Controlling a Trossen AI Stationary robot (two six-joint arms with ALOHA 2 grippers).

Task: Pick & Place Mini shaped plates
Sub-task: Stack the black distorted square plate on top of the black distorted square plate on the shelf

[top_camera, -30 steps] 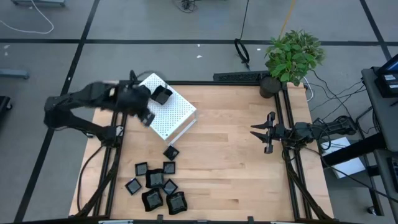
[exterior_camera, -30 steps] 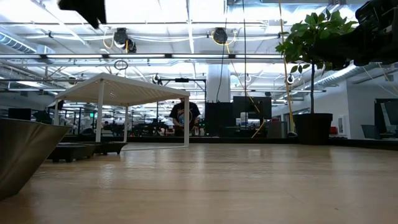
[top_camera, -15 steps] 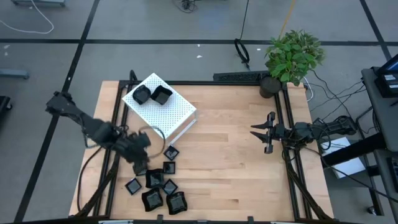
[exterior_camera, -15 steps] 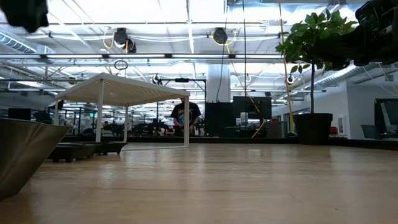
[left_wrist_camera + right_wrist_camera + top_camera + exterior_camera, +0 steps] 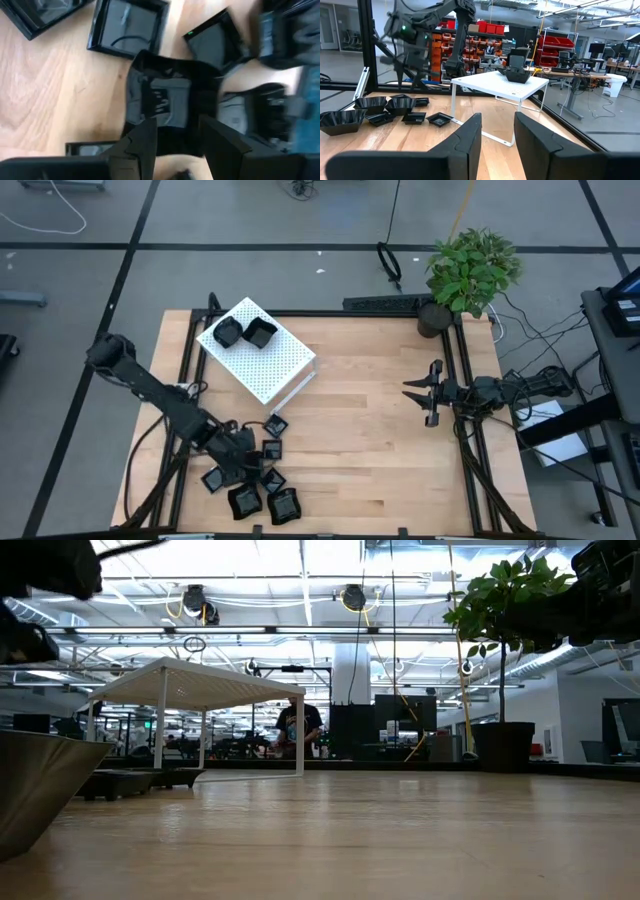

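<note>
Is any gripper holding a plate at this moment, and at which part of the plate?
Nothing is held. The left gripper is open above a black plate in the pile; the right gripper waits open at the table's right side.

In the left wrist view, the mini shaped plates blur toward one edge, several cropped.

The left arm stretches from the left middle of the high view down toward the lower centre-left, its left gripper lowered with fingers parted. The right arm lies folded at the right edge, its right gripper pointing left with fingers spread apart.
</note>
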